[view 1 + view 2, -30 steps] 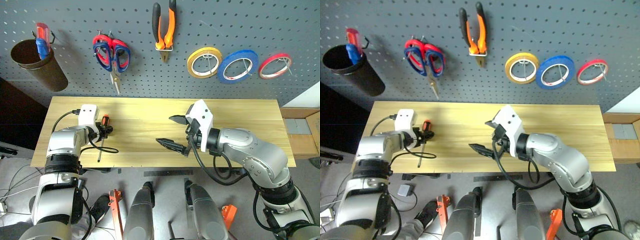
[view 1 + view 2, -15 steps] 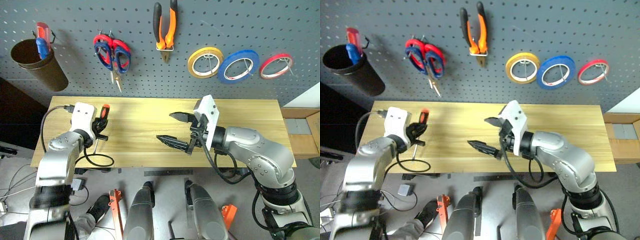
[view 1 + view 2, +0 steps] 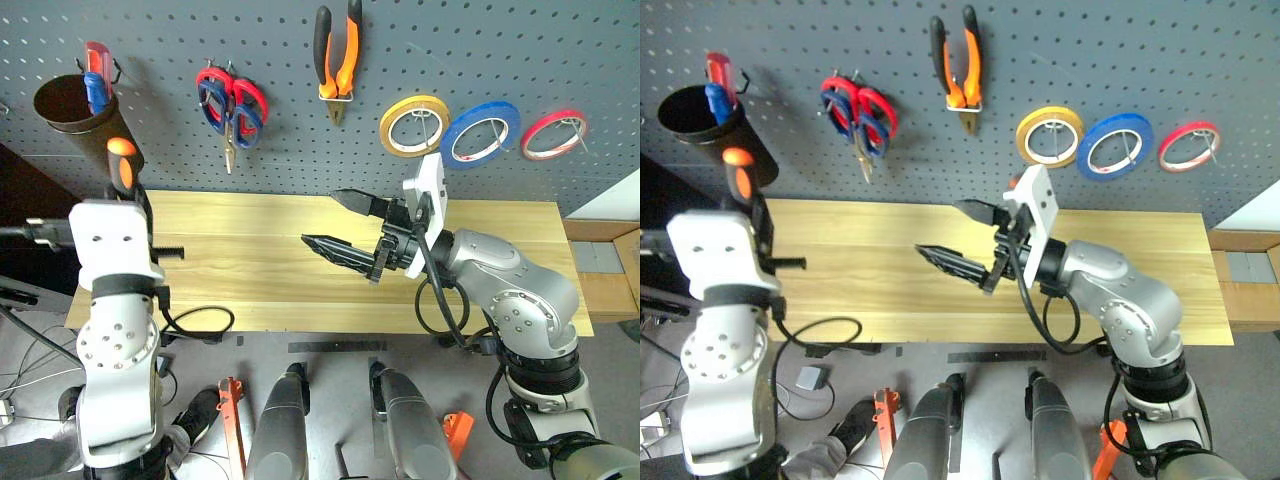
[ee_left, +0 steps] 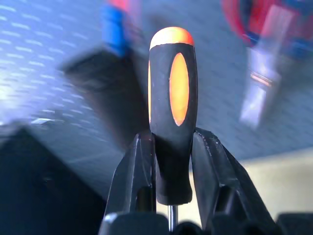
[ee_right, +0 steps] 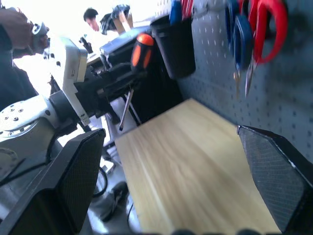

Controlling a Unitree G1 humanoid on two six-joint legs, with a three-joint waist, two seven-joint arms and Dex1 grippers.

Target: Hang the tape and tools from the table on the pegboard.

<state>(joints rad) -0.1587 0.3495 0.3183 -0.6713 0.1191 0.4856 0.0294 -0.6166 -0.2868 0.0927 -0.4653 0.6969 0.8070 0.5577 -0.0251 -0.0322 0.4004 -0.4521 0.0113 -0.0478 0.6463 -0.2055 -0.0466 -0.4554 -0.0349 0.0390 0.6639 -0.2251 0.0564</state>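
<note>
The left gripper [image 4: 171,147] is clenched on the screwdriver [image 4: 172,98] — handle up, lifted off the table [image 3: 250,270] just below the black cup [image 3: 75,105] on the pegboard [image 3: 560,50]. The right gripper [image 3: 340,225] hovers over the table's middle with its 2 fingers spread and nothing between them. The pliers [image 3: 335,50], the dark-blue scissors [image 3: 222,105] and the blue tape [image 3: 478,132] hang on the pegboard.
</note>
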